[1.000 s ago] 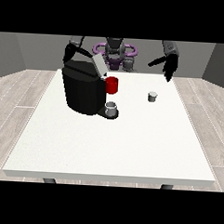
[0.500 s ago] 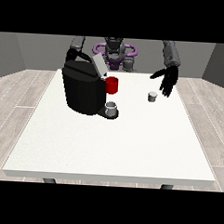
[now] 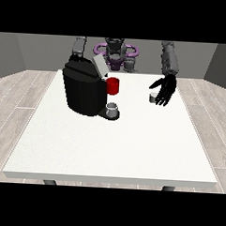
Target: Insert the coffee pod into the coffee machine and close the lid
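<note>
At the view's right, the hand (image 3: 165,89) hangs with its fingers spread and pointing down just beside the small grey coffee pod (image 3: 153,98), which sits on the white table (image 3: 113,147) — not grasped. Well apart, toward the table's left, stands the black coffee machine (image 3: 84,90) with its grey lid (image 3: 99,66) tilted up, a red part (image 3: 113,86) at its front and a grey cup (image 3: 113,108) on its base. The hand at the view's left is hidden behind the machine — its fingers cannot be told.
</note>
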Tool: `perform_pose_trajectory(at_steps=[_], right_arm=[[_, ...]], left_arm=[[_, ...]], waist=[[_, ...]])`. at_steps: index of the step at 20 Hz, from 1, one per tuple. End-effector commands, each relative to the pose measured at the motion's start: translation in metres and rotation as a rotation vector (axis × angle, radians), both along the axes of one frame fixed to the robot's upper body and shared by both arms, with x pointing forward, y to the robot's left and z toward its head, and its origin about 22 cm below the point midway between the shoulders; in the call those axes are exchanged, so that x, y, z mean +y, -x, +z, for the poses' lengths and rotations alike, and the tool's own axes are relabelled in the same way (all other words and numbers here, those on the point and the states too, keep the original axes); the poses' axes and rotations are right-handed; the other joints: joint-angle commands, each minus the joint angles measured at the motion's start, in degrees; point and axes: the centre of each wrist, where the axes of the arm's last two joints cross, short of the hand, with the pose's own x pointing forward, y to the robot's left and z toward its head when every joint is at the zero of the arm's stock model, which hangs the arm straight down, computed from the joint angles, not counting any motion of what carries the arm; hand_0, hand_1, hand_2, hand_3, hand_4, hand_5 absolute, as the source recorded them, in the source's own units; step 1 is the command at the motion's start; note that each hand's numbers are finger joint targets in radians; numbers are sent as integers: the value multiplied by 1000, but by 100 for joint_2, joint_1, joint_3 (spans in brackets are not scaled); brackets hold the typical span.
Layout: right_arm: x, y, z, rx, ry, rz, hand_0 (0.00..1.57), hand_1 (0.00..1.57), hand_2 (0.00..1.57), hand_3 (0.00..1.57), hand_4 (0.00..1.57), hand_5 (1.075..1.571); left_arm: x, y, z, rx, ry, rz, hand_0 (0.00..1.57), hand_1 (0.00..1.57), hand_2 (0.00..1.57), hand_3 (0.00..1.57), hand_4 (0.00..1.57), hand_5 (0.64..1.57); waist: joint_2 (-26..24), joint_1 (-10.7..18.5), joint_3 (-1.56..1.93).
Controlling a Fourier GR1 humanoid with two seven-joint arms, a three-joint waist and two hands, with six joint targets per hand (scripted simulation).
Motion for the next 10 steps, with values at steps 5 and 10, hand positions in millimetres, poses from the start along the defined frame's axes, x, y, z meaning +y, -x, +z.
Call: perform_pose_trajectory(at_steps=[5,10], right_arm=[[-4,-5,-1,28,25,36,0,0,0,0,0,1571],[-10,-15,-14,44,24,7,0,0,0,0,0,1571]], left_arm=[[-8,-9,-11,-80,-172,-53,1071,1071,1132,931,465,1571],[-21,-13,-16,-29,-319,-90,757,757,950,811,339,1571]], waist=[[-22,4,-1],[-3,77,2]])
